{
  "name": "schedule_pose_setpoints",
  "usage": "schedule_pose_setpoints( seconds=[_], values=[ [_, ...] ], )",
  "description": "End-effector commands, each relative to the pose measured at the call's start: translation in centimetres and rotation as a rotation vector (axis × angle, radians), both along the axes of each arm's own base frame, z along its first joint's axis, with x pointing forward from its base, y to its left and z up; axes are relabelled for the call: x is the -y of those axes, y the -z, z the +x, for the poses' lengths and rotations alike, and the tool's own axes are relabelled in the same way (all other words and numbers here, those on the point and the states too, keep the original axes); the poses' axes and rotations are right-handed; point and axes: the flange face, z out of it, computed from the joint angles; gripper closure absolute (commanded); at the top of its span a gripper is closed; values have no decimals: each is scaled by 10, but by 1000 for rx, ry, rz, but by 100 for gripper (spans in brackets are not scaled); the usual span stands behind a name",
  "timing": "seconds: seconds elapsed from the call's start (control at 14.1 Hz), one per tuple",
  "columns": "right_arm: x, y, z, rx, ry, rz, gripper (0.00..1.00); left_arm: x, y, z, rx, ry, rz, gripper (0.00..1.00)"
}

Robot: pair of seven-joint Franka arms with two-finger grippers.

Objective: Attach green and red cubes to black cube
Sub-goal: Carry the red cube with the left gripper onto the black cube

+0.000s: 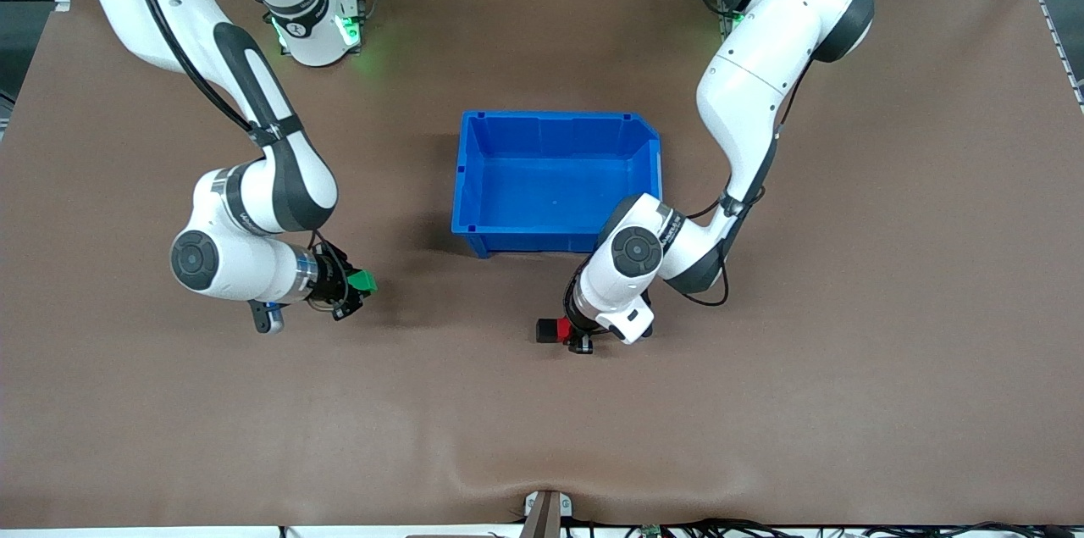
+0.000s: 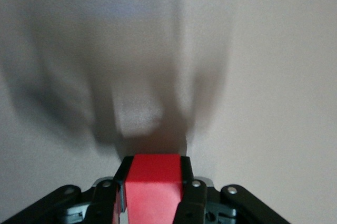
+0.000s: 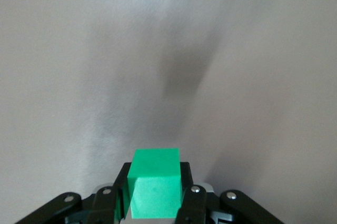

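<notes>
My left gripper (image 1: 567,335) is shut on the red cube (image 1: 562,328), over the table just nearer the front camera than the blue bin. In the left wrist view the red cube (image 2: 152,192) fills the gap between the fingers (image 2: 187,182). The black cube sits flush against the red cube's outer face, toward the right arm's end. My right gripper (image 1: 354,291) is shut on the green cube (image 1: 363,280), over the table toward the right arm's end. In the right wrist view the green cube (image 3: 155,192) sticks out past the fingers (image 3: 185,182).
An empty blue bin (image 1: 461,174) stands mid-table, between the two arms. Brown table surface lies bare between the two grippers and toward the front edge. A small bracket (image 1: 542,508) sits at the table's front edge.
</notes>
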Motion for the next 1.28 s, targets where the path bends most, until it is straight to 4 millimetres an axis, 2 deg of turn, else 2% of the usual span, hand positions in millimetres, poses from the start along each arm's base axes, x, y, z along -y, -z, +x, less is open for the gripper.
schedule_pose_setpoints(
  seconds=[0.0,0.07,0.35,0.57,0.78,0.99,1.06,1.2],
  values=[
    [-13,7,17,-3,66,2,100,8,9,2,37,17,-1,33],
    [-16,10,16,-10,77,-1,100,6,9,3,39,19,2,0],
    [-29,13,22,21,113,3,100,6,-6,5,50,30,5,0],
    [-43,13,27,25,144,6,100,4,-37,7,39,84,27,0],
    [-55,14,33,32,180,7,100,-6,-91,8,5,102,81,0],
    [-78,22,32,64,224,10,100,-17,-147,13,48,132,90,0],
    [-79,25,33,76,233,11,100,-39,-162,23,50,107,92,0],
    [-85,33,34,90,249,14,100,-69,-190,33,46,117,108,0]
  ],
)
